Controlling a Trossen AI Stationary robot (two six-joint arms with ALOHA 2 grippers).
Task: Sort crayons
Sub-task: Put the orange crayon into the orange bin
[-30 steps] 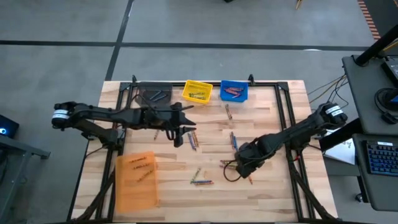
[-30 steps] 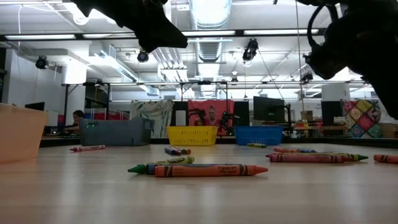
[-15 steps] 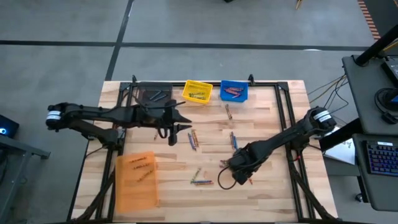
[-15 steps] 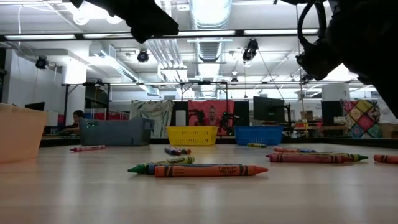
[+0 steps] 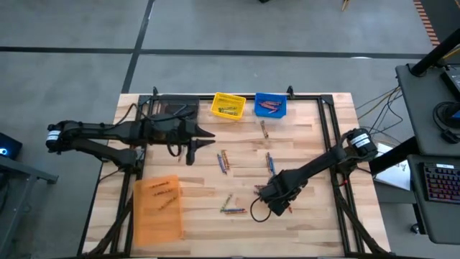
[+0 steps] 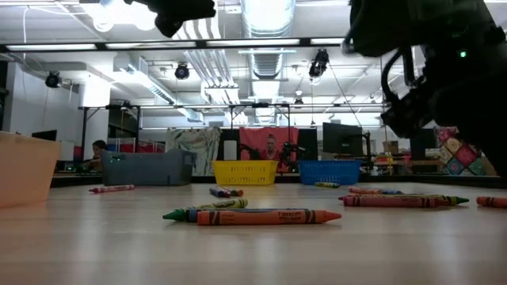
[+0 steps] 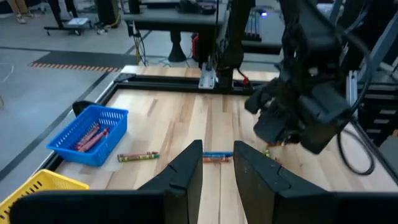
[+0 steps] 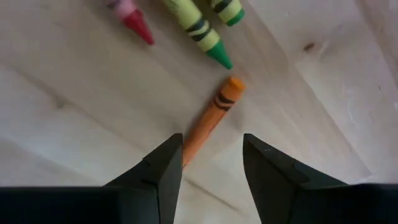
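The right pincer hangs low over the counter, fingers partly open and empty, straddling the near end of an orange crayon that lies flat on the wood. Just past its tip lie two green crayons and a red one, close but not touching it.

The left pincer is raised over the far left part of the counter, its fingers parted by a narrow gap with nothing seen between them; whether it holds anything I cannot tell.

More crayons are scattered across the middle of the counter, with a small cluster near the front. Some already lie in the yellow bin, the blue bin and the orange bin.

The crayon is probably light, stiff and round, so it will likely roll or skid if nudged from one side, and its wax could snap under a hard squeeze. The best hold looks to be across the paper-wrapped middle, fingers square to its length, closing gently.

Room is fair: open wood lies on both sides of the orange crayon, but the green ones crowd its far tip, so the fingers should come down nearer the near half. The counter's front edge is near the right arm; the bins are well apart from it, along the back and left.
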